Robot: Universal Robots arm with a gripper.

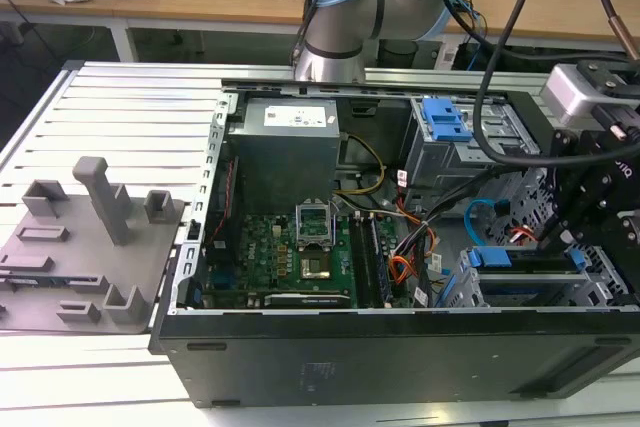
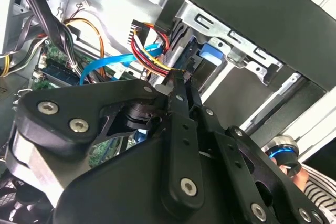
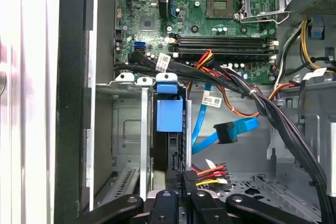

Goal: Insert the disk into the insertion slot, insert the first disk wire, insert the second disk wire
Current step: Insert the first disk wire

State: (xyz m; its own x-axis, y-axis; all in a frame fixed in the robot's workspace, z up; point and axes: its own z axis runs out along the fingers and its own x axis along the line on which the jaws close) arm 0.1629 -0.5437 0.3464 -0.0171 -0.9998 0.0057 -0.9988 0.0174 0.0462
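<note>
The disk [image 3: 170, 115] sits in the insertion slot [image 3: 126, 129], near corner on the exterior view's right, so I'm on the first disk wire [image 3: 210, 172]. My gripper [image 3: 182, 181] pinches its plug end, just beside the disk. Seating it, I judge, calls for a straight, square push. The second disk wire [image 3: 231, 129] hangs loose nearby.

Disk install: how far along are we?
Done: the disk sits in the slot. In hand: the gripper looks shut on the black plug of the first wire, at the disk's end; I cannot tell if it is seated. Left: the plug of the second wire lies loose beside the slot, unplugged.
</note>
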